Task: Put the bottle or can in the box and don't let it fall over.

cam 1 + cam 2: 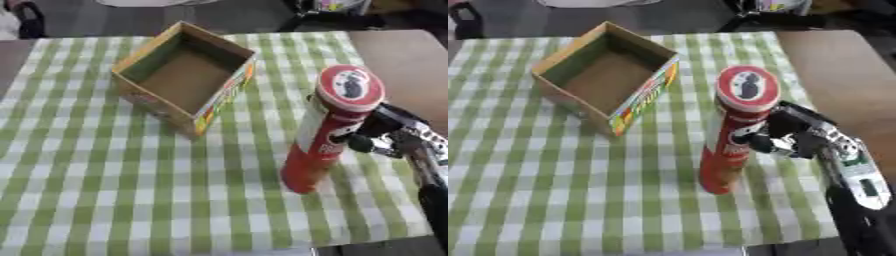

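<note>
At 4 o'clock on the checked surface (105,190), right hand (798,137) fingers (756,131) open at upright red can (328,132); next, lifting toward open box (185,75) at 11 o'clock, staying vertical.

The worktop (394,55) is seen as smooth, matt brown board, and most of it is covered by a green-and-white checked cloth (105,190) of soft, matt weave. The box (185,75) is made of plain matt cardboard inside, with a glossy printed skin on its outer walls, while the red can (328,132) is wrapped in a shiny printed sleeve and closed by a smooth plastic-looking lid. The right robot hand (785,135), open at the can, is built of matt black parts with bright, polished silver metal joints.
</note>
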Controlling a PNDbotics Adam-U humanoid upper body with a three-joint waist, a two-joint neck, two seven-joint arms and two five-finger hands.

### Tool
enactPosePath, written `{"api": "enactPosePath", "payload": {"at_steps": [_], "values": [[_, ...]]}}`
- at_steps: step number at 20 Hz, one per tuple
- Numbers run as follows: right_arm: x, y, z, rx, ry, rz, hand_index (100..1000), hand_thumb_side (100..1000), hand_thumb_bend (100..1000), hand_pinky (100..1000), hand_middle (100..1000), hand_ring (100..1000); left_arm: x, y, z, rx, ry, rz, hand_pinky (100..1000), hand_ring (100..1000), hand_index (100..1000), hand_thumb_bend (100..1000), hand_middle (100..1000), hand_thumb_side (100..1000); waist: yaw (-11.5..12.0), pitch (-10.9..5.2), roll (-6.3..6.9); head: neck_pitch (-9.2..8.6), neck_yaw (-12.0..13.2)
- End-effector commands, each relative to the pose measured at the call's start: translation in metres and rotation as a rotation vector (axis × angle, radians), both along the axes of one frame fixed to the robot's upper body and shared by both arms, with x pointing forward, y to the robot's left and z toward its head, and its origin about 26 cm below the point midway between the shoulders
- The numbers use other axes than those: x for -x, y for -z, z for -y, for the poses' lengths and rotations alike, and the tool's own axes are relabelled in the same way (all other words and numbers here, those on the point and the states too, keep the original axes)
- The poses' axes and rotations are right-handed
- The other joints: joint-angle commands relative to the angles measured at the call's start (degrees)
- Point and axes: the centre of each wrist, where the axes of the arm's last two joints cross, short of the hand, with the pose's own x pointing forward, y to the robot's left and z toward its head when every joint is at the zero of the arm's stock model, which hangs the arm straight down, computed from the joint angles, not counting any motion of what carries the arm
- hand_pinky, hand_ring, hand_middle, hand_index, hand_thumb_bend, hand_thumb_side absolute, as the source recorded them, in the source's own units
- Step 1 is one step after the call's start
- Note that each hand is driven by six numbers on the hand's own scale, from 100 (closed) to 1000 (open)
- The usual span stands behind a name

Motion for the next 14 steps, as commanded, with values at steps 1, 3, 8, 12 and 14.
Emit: {"api": "enactPosePath", "payload": {"at_steps": [1,3,8,12,14], "values": [[-0.0008,-0.0124,-0.0002,0.033,-0.007,0.041,1000,298,577,1000,1000,1000,-0.0009,-0.0085,-0.0024,-0.022,0.001,0.021,1000,1000,796,196,1000,771,0.0,-0.46,0.09,-0.7,-0.2],[-0.0011,-0.0125,-0.0016,0.033,-0.011,0.039,1000,304,576,1000,1000,1000,-0.0009,-0.0083,-0.0024,-0.022,0.002,0.02,1000,1000,796,196,1000,771,0.0,-0.44,0.1,-0.75,-0.2],[-0.0009,-0.0138,-0.0044,0.025,-0.032,0.042,1000,325,569,1000,1000,1000,-0.0008,-0.0081,-0.0025,-0.023,0.003,0.019,1000,1000,796,195,1000,771,0.1,-0.38,0.09,-0.78,-0.2],[-0.0011,-0.0143,-0.005,0.023,-0.034,0.04,1000,329,570,1000,1000,1000,-0.0008,-0.0083,-0.0025,-0.022,0.002,0.02,1000,1000,796,196,1000,771,0.1,-0.39,0.08,-0.93,-0.2],[-0.0016,-0.0151,-0.0061,0.02,-0.033,0.041,1000,332,571,1000,1000,1000,-0.0008,-0.0083,-0.0025,-0.022,0.002,0.02,1000,1000,796,196,1000,772,0.1,-0.39,0.08,-1.05,-0.2]]}}
